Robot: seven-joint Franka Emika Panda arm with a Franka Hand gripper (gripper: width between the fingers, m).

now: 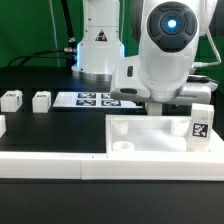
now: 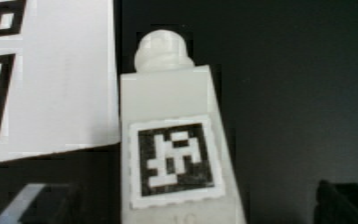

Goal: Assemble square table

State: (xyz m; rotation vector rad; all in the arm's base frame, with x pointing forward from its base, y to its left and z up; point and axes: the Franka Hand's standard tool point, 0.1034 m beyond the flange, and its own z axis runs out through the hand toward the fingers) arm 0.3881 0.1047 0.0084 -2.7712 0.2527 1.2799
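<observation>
Centrally, item one: leg, a white block with one rounded peg at its far end and one black-and-white tag on its face. In the wrist view it runs lengthways between the two dark fingers; its tagged end reaches into the gap and is clear of both. Just beside its long edge is a flat white surface bearing parts of black tag squares; which surface this is cannot be told from that view

Item two: tabletop, count one. It is a large white square slab lying flat on the black table, in front of the arm's white body, with round sockets showing near its corners

Legs plain in the exterior view, count three:
- outer leg and inner leg, side by side, well off to the exterior view's left and apart from the slab
- upright leg, tagged, at the slab's edge on the exterior view's right

Whether the wrist view's leg is one of these cannot be told

Marker board, count one, flat, between the inner leg and the arm

Border wall, count one, long, low and white, along the front

Gripper, count one. Its jaws are spread wide, gripping nothing and touching nothing; in the exterior view its fingertips cannot be made out
</observation>
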